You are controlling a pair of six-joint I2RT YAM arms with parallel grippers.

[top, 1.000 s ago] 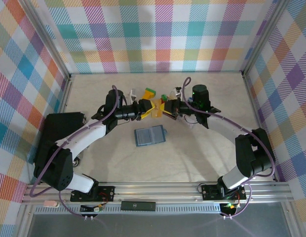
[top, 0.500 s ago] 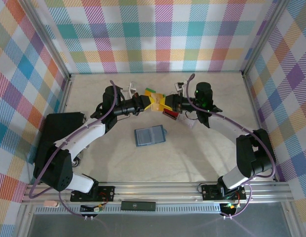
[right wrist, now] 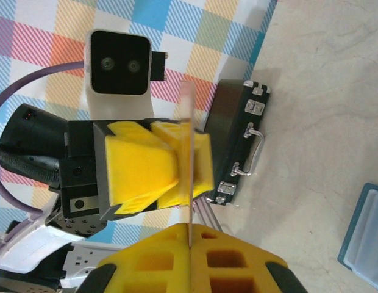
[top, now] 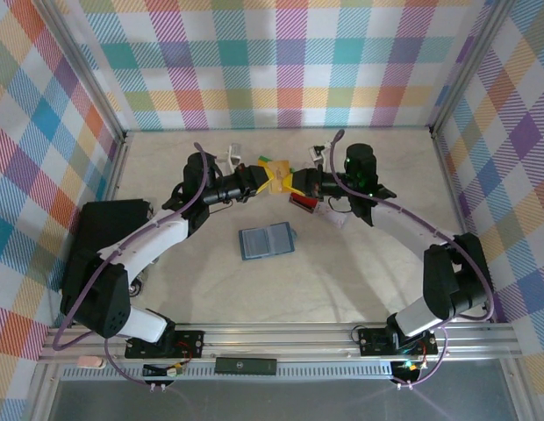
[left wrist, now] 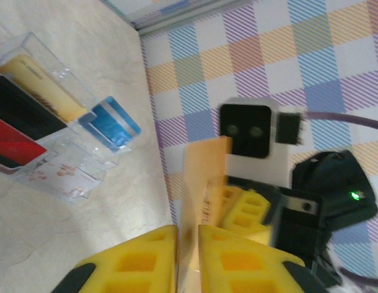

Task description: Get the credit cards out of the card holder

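Orange card [left wrist: 204, 183]: held mid-air by the right gripper only.
Left gripper [left wrist: 188, 235]: slightly open around it.
Right gripper [right wrist: 189, 232]: clamped on it.
Next: I'd keep one side clamped, no twisting.

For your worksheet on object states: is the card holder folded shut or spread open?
Spread open: the card holder lies flat, two panels showing either side of its centre fold.

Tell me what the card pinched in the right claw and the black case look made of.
The card looks like thin, semi-translucent orange plastic, and the pattern behind it shows faintly through. The black case has a matte hard shell, probably plastic, with shiny metal-looking latches and handle.
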